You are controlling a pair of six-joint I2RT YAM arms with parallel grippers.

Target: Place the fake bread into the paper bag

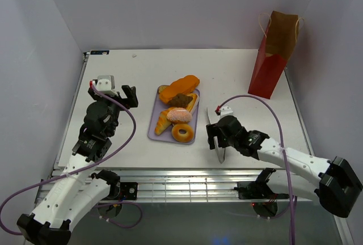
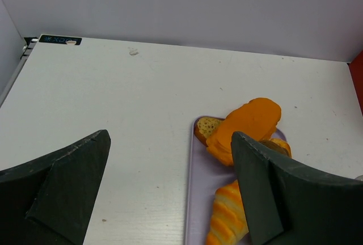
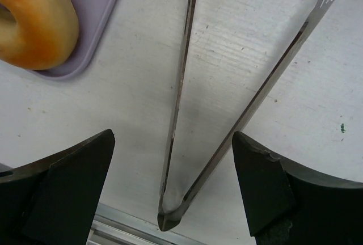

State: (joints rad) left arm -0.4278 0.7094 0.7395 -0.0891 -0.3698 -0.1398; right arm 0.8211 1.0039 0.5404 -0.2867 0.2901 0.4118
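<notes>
The fake bread lies on a lavender tray point(image 1: 156, 132) at mid table: a long orange loaf point(image 1: 180, 88), a dark brown piece point(image 1: 180, 100), a pink-frosted donut point(image 1: 179, 114), a croissant point(image 1: 163, 122) and a tan ring donut point(image 1: 182, 132). The paper bag point(image 1: 274, 55) stands upright at the far right. My left gripper point(image 1: 112, 97) is open and empty, left of the tray; its wrist view shows the loaf point(image 2: 247, 123) and croissant point(image 2: 227, 216). My right gripper point(image 1: 219, 137) is open, straddling the hinge end of metal tongs point(image 3: 166, 219) lying flat, right of the ring donut point(image 3: 34, 24).
The tongs point(image 1: 219, 153) lie on the table just right of the tray, hinge toward the near edge. The table's metal front rail point(image 3: 125, 229) runs close below the right gripper. White walls enclose the table on three sides.
</notes>
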